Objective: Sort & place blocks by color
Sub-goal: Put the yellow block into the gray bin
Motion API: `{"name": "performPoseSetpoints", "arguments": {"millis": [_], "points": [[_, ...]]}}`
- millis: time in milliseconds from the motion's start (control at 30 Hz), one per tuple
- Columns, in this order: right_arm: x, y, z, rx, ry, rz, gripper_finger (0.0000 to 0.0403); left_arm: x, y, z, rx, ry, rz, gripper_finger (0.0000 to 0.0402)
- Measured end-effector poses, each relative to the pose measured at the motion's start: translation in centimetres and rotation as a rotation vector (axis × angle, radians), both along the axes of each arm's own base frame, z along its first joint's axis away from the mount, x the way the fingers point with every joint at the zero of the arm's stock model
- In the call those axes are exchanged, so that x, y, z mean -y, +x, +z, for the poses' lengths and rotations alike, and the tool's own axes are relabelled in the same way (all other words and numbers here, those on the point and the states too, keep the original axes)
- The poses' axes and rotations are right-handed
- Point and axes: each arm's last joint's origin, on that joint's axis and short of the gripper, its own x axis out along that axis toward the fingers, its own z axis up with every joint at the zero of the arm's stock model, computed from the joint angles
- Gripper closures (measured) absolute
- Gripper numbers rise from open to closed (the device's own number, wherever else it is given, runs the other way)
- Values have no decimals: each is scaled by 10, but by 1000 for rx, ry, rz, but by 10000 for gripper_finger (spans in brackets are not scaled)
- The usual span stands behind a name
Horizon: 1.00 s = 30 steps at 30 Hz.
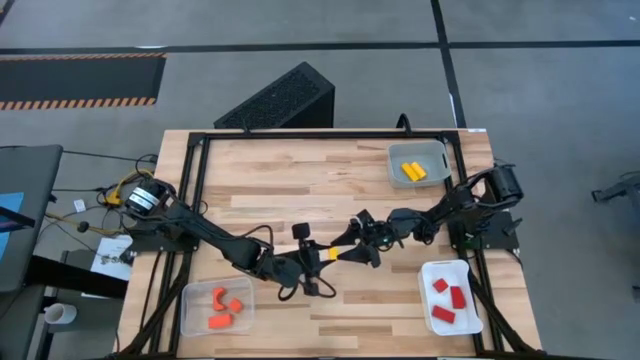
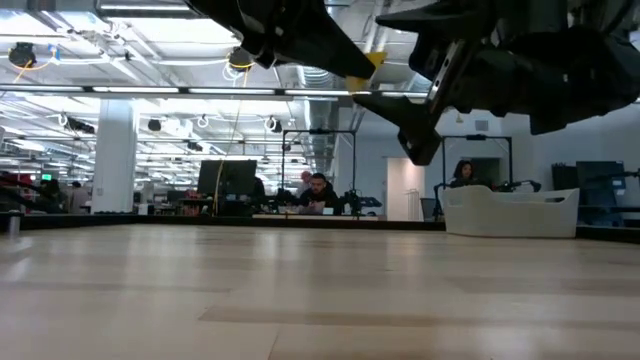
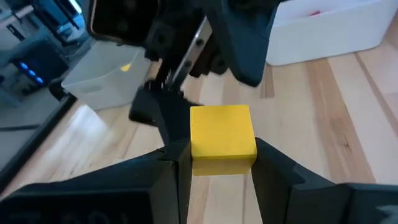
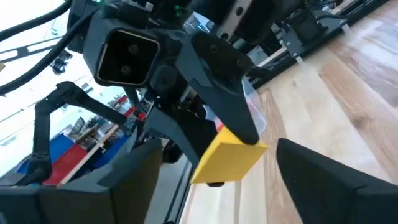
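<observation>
Mid-worktop [image 1: 300,170], the left pincer [image 1: 327,255] clamps a yellow block [image 1: 333,254] while the right pincer [image 1: 352,252] gapes wide around it, not gripping.

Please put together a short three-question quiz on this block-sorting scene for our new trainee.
1. True or false: the left gripper is shut on the yellow block.
2. Which best describes the right gripper?
A. Shut on a red block
B. Open, its fingers either side of the yellow block
C. Resting inside a tray
3. Fill in: the clear plastic tray at the table's far right corner holds two ____ blocks.

Key:
1. True; the block sits clamped between its dark fingers, lifted above the wooden table.
2. B
3. yellow; the orange chunks and red chunks lie in the two near trays.
</observation>
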Motion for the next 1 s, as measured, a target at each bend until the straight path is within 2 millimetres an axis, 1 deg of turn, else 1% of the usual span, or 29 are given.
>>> {"name": "performPoseSetpoints", "arguments": {"millis": [100, 200, 300, 367, 433, 500, 833, 867, 1000], "points": [[0, 2, 3, 4, 22, 2, 35, 0, 1, 3, 24, 26, -7, 304], [-1, 5, 6, 16, 27, 13, 16, 0, 3, 7, 53, 49, -17, 304], [-2, 8, 9, 32, 29, 28, 10, -1, 6, 10, 79, 61, -27, 304], [-2, 9, 10, 36, 29, 29, 14, -1, 6, 11, 83, 74, -26, 304], [-2, 9, 11, 40, 30, 29, 29, -2, 6, 12, 88, 90, -20, 304], [-2, 9, 11, 41, 30, 28, 55, -2, 6, 12, 89, 96, -19, 304], [-2, 9, 15, 80, 41, 27, 237, -2, 6, 13, 78, 146, -18, 304], [-2, 9, 15, 78, 43, 27, 249, -2, 6, 13, 76, 150, -20, 304], [-2, 9, 15, 81, 44, 28, 251, -2, 6, 13, 75, 151, -22, 304]]}}
